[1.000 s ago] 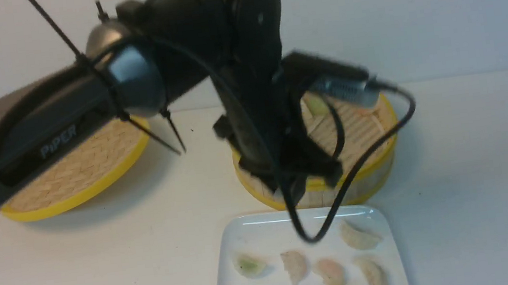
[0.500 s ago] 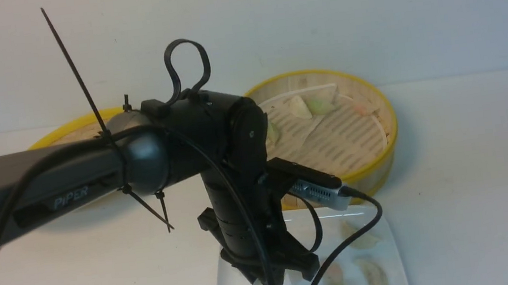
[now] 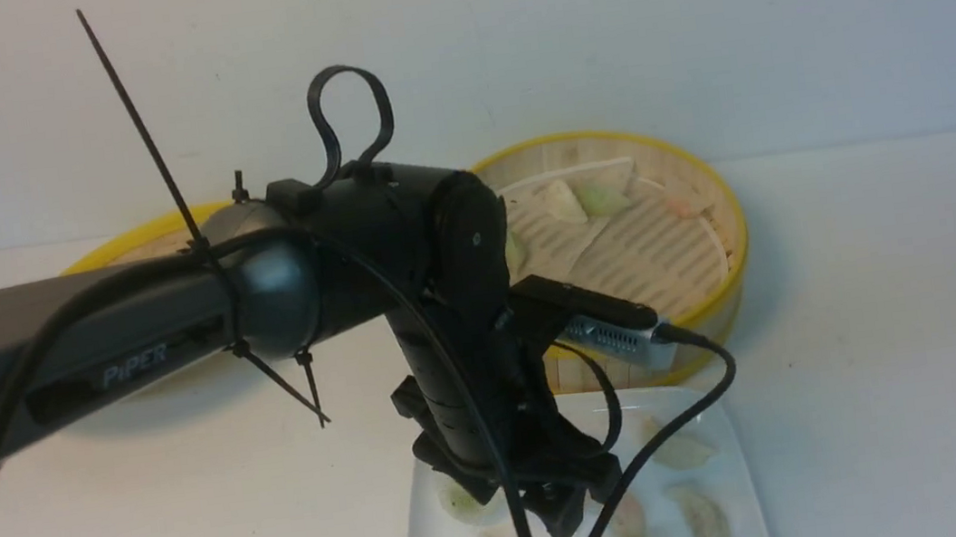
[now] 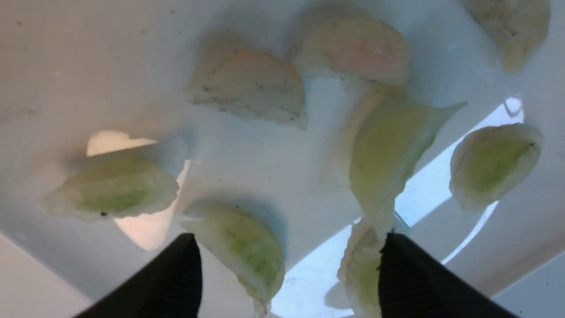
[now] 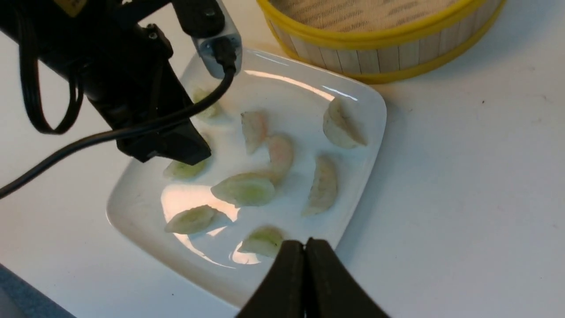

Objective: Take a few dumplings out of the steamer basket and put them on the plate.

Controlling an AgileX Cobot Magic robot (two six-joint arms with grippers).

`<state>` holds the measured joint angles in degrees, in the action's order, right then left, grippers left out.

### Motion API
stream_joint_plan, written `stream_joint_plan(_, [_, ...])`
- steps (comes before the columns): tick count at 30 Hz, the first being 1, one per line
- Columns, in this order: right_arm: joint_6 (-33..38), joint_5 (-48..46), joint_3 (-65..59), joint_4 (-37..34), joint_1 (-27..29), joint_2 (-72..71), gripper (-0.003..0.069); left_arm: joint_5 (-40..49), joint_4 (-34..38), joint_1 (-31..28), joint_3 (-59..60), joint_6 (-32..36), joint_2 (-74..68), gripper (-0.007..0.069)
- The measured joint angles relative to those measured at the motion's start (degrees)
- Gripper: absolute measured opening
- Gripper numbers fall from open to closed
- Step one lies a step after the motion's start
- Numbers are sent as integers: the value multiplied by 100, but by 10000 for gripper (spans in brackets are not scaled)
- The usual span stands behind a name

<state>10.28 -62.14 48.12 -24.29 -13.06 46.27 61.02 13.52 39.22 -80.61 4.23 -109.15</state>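
Dumplings [image 5: 243,189], pale translucent crescents with green or pink filling, lie scattered on the glossy white square plate [image 5: 287,88] at lower centre, with a few in the round bamboo steamer basket [image 3: 723,298] behind. They look light, soft and slippery, best pinched gently across the middle. The left gripper [image 4: 289,282] hangs just over the plate, jaws apart, with 2 green ones under its tips; the right gripper [image 5: 304,269], lower right, is pressed together.

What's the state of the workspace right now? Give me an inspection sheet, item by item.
Surface: white table, no spills seen.
Job's things: plate holds several dumplings; steamer basket behind it holds a few.
Clutter: woven lid, far left.
Grippers: left pincer open over the plate; right pincer shut, empty.
Cables: black cable hangs over the plate.
Surroundings: plain white wall.
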Motion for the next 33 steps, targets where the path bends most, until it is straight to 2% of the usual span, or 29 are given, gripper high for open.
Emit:
stream_joint_plan(3, [-25, 214, 0, -7, 0, -261, -15, 192, -25, -24, -355, -6, 174, 326])
stream_joint_plan(6, [-41, 664, 0, -18, 0, -794, -15, 193, -221, -31, -548, -13, 782, 101])
stream_joint_plan(7, [-41, 816, 0, -18, 0, -986, -15, 193, -306, -31, -564, -19, 1037, 56])
stream_joint_plan(9, [-46, 1075, 0, 2, 0, -1310, -15, 177, -439, -31, -571, -109, 1480, 18])
stream_joint_plan(13, [-92, 1664, -46, 183, 0, -2083, -15, -16, -755, -31, -380, -339, 2707, -6])
stream_joint_plan(21, [-605, 2843, -924, 660, 0, -3582, -15, -1255, -1352, -31, 1298, -762, 4975, -6])
stream_joint_plan(25, [-1028, 4437, -1726, 721, 0, -4558, -15, -2154, -1534, -31, 2772, -1013, 6286, -6])
stream_joint_plan(29, [-1109, 5347, -2093, 733, 0, -4735, -15, -2678, -1546, -35, 3648, -1024, 6942, -6])
stream_joint_plan(33, [-1114, 5541, -2176, 733, 0, -4735, -15, -2841, -1510, -35, 4142, -1041, 7264, -6])
